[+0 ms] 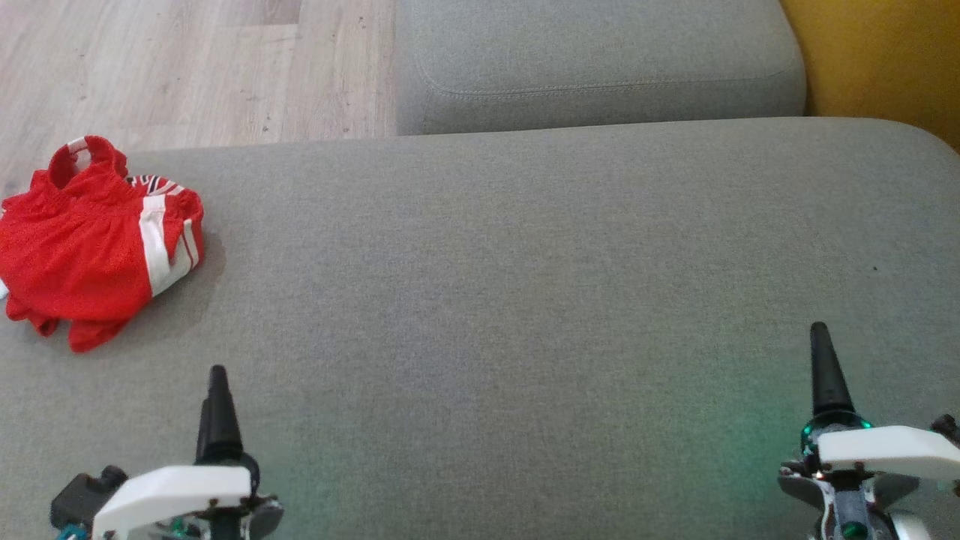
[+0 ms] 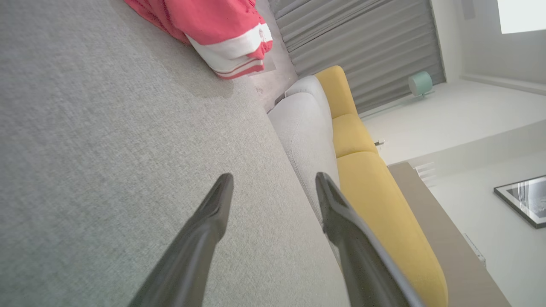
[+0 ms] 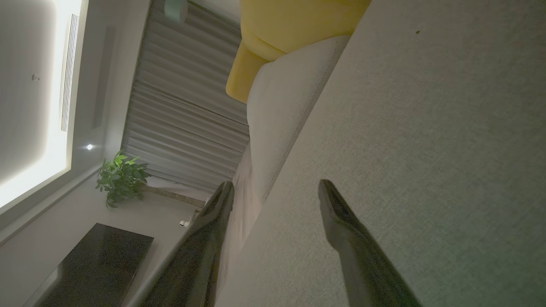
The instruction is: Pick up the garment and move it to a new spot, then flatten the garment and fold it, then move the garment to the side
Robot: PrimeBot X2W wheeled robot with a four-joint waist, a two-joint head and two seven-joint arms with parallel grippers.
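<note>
— Two grippers, both spread wide and empty?
— Yes. My left gripper (image 2: 273, 183) and right gripper (image 3: 275, 189) hover low over the grey sofa cushion (image 1: 525, 262), fingers forward. The red garment (image 1: 82, 240), white-striped, lies bunched at the cushion's far left edge, so I judge my left arm reaches first.

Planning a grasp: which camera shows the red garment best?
The head view: nearly all the red garment lies bunched at the left edge of the grey cushion. The left wrist view crops it at the top edge, showing its white-striped end. The right wrist view looks along the cushion.
</note>
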